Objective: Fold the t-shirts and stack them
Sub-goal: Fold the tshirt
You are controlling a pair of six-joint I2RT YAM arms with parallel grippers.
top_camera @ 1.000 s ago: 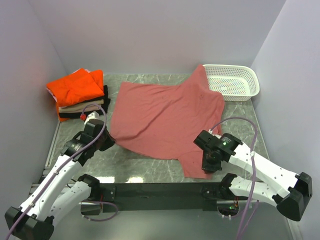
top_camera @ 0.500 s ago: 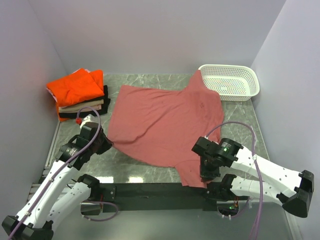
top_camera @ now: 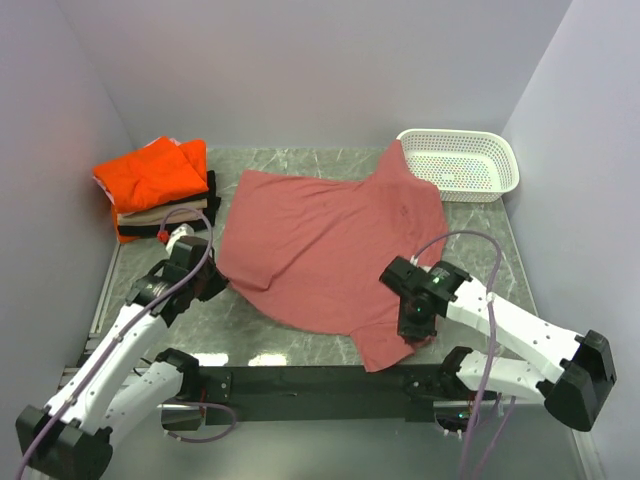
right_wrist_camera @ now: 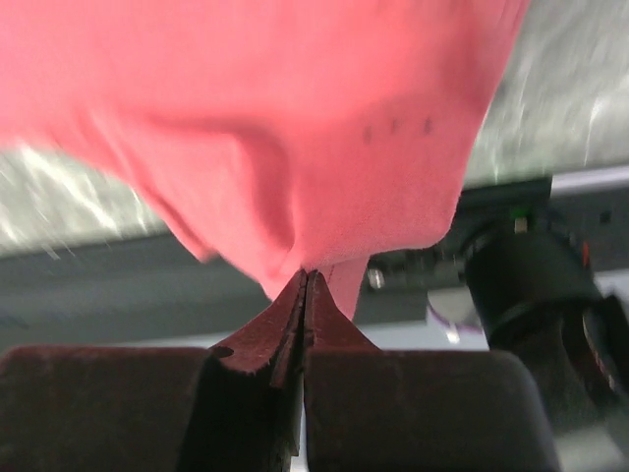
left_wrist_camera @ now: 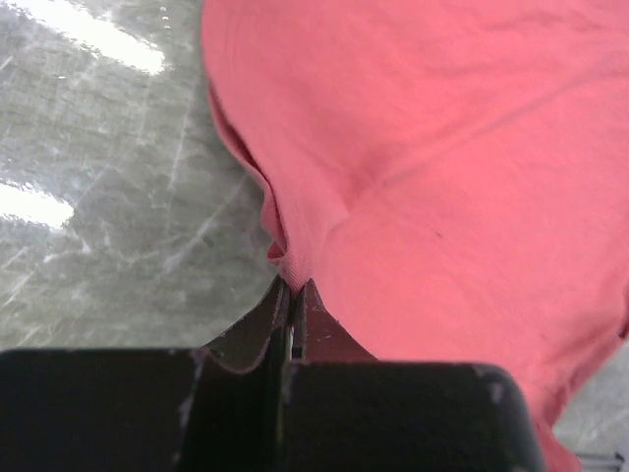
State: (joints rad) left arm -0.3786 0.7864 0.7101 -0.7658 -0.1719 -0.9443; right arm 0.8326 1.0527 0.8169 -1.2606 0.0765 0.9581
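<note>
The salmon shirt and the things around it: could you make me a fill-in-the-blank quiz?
The left gripper and the right gripper are each clamped ____ on the salmon shirt.
The top shirt of the folded stack is bright ____.
The white basket stands in the far ____ corner.
Missing words: shut; orange; right.
</note>
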